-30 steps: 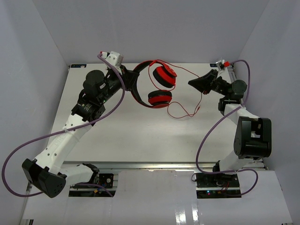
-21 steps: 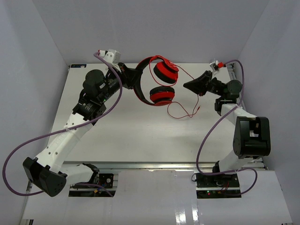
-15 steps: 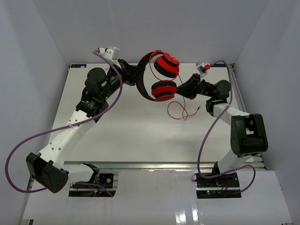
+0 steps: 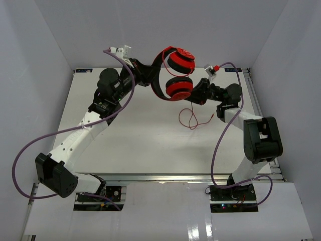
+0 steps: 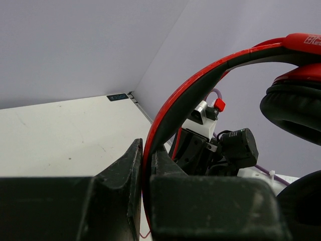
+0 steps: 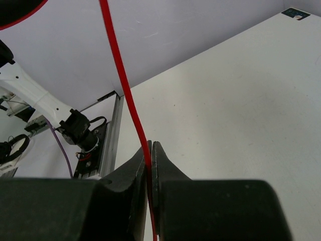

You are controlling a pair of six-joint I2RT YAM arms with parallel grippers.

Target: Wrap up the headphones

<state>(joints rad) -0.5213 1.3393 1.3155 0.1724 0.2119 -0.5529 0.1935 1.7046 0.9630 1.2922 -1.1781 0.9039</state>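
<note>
The red headphones [image 4: 176,75] hang in the air over the far middle of the table. My left gripper [image 4: 146,76] is shut on their black and red headband [image 5: 200,85], holding them up. The two red cups with black pads [image 5: 296,105] hang to its right. My right gripper [image 4: 195,94] sits just right of the lower cup and is shut on the thin red cord [image 6: 123,85], which runs between its jaws. The rest of the cord [image 4: 193,118] trails in loose loops down onto the table.
The white table [image 4: 140,145] is walled on three sides by grey panels. Purple arm cables [image 4: 30,145] loop beside each arm. A metal rail [image 4: 253,95] runs along the table's right edge.
My left gripper has lifted the headphones up and to the right. My right gripper has moved left with the cord, close to the lower cup. The loose cord on the table lies in about the same place.
</note>
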